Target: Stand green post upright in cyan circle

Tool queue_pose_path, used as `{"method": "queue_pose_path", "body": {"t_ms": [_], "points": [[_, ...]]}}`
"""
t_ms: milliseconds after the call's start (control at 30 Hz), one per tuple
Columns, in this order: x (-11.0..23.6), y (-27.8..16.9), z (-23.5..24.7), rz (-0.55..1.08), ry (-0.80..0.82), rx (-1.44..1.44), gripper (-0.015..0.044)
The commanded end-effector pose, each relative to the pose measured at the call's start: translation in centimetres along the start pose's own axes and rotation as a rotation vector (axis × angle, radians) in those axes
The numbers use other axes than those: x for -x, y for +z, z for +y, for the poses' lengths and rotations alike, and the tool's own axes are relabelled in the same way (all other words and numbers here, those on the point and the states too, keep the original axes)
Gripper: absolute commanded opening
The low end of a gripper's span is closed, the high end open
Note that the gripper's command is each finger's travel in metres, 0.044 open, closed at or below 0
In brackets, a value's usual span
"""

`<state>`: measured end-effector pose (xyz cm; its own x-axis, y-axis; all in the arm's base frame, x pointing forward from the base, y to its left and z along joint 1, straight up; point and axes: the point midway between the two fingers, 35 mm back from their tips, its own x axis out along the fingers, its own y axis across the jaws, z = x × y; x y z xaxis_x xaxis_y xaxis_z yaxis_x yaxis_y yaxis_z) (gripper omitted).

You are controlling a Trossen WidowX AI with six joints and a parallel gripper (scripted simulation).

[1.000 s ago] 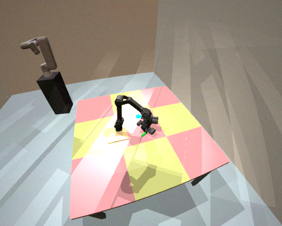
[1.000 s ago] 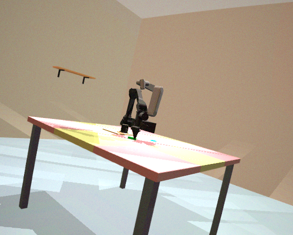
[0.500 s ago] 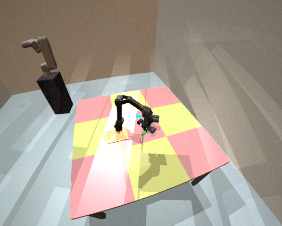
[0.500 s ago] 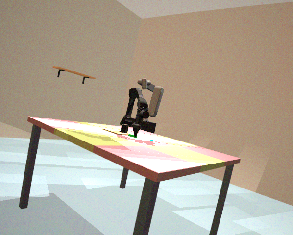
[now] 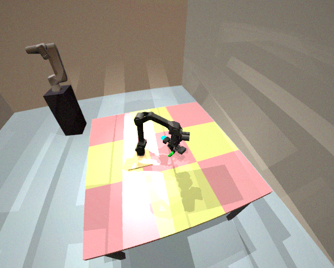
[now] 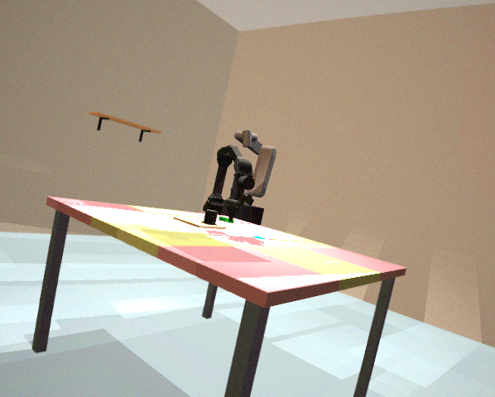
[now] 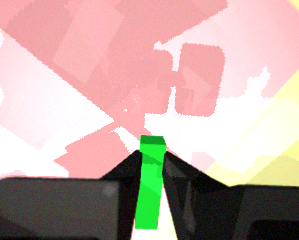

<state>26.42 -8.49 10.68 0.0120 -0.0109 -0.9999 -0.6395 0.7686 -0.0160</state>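
The green post is between my fingers, a little above the table. It lies roughly level, not upright. My gripper is shut on it, with one fingertip against each long side. In the wrist view the post's far end sticks out slightly beyond the fingertips. The cyan circle is flat on the table, apart from the post and partly behind the gripper in the top view. It does not show in the wrist view.
The checkered pink and yellow table carries my arm's base on a thin wooden board. Off the table, a second arm stands on a black pedestal. A wall shelf hangs far behind.
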Motion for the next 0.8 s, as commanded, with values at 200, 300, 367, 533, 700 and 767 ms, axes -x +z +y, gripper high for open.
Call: {"method": "queue_pose_path", "body": {"t_ms": [200,300,367,533,700,767], "points": [[3.4,-0.1,0.2,-0.013,-0.015,0.005,0.0023],[4.4,-0.2,0.4,-0.013,-0.014,0.005,0.0023],[4.9,-0.3,0.5,-0.013,-0.014,0.005,0.0023],[5.2,-0.1,0.7,-0.013,-0.014,0.012,0.0023],[5.4,1.2,1.5,-0.018,-0.016,0.062,0.0023],[5.5,1.7,1.9,-0.020,-0.017,0.082,0.0023]]}}
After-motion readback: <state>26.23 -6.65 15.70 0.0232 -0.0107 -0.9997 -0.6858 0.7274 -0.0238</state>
